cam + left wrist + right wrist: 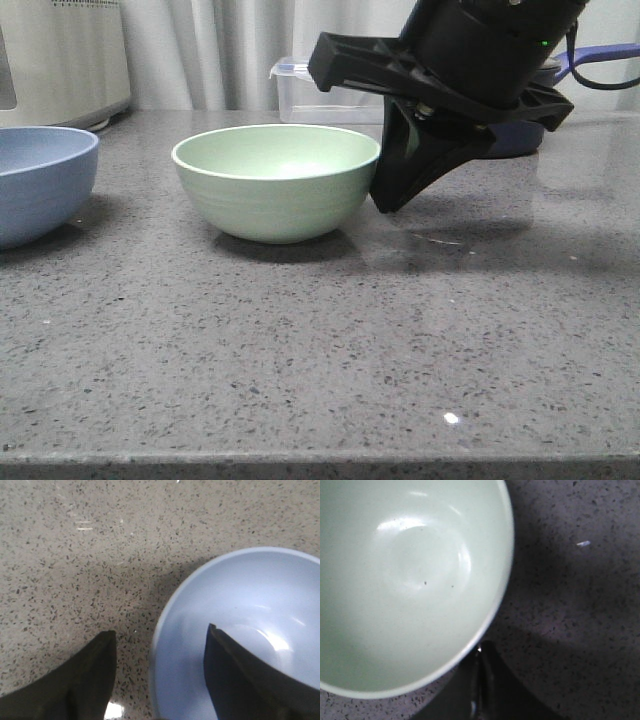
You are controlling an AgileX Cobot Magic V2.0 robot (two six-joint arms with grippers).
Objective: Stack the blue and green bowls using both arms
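Note:
The green bowl (275, 185) stands upright on the grey speckled counter, near the middle. My right gripper (390, 205) is shut and empty, its tips down against the outside of the bowl's right side, below the rim. In the right wrist view the closed fingertips (479, 652) sit right beside the green bowl (410, 580). The blue bowl (40, 180) stands at the far left, cut off by the frame edge. My left gripper (161, 630) is open over the rim of the blue bowl (250, 605), with one finger inside and one outside. The left arm is out of the front view.
A clear plastic container (320, 90) with a blue lid stands behind the green bowl. A white appliance (60, 60) is at the back left. A dark pot with a bluish handle (600, 55) shows behind the right arm. The counter's front edge (320, 458) is near.

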